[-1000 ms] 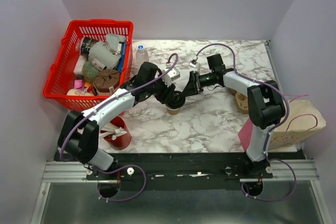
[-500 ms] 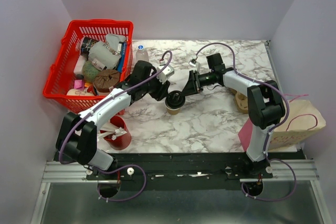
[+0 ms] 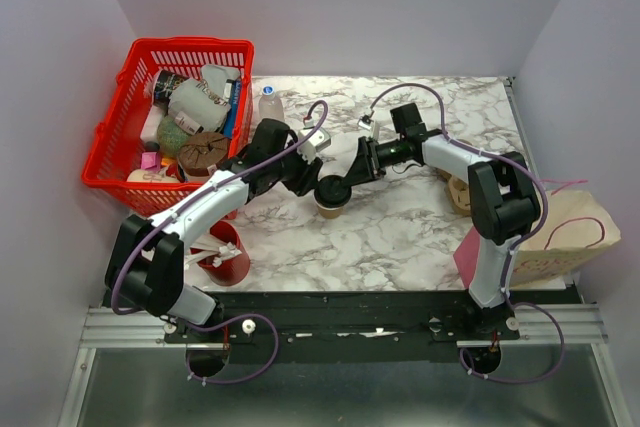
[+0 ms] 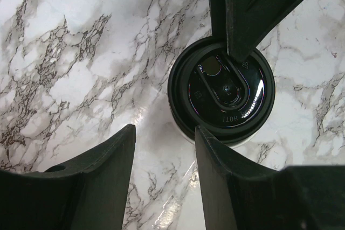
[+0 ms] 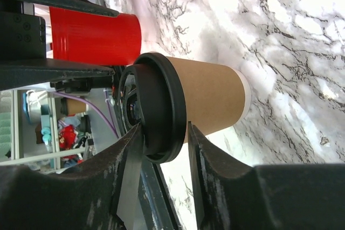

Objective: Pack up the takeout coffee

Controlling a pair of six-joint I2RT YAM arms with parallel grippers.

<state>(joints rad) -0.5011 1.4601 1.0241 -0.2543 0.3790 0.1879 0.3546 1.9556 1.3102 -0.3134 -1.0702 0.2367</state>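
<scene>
Reaching sideways, R fingers (image 5: 125, 187) pinching takeout coffee (image 5: 207, 98) lid rim; L fingers (image 4: 102, 173) wide, pointing down alongside.

This is a robotics lab test cell. Two robot arms (image 3: 215, 197) are bolted to an aluminium rail (image 3: 340, 325) at the edge of a marble-patterned table (image 3: 400, 237). Plain pale walls (image 3: 350, 7) box it in, and purple cables (image 3: 405, 87) loop over the arms. A red shopping basket (image 3: 120, 127) of packaged goods and a kraft paper bag (image 3: 560, 237) are set out like props.
</scene>
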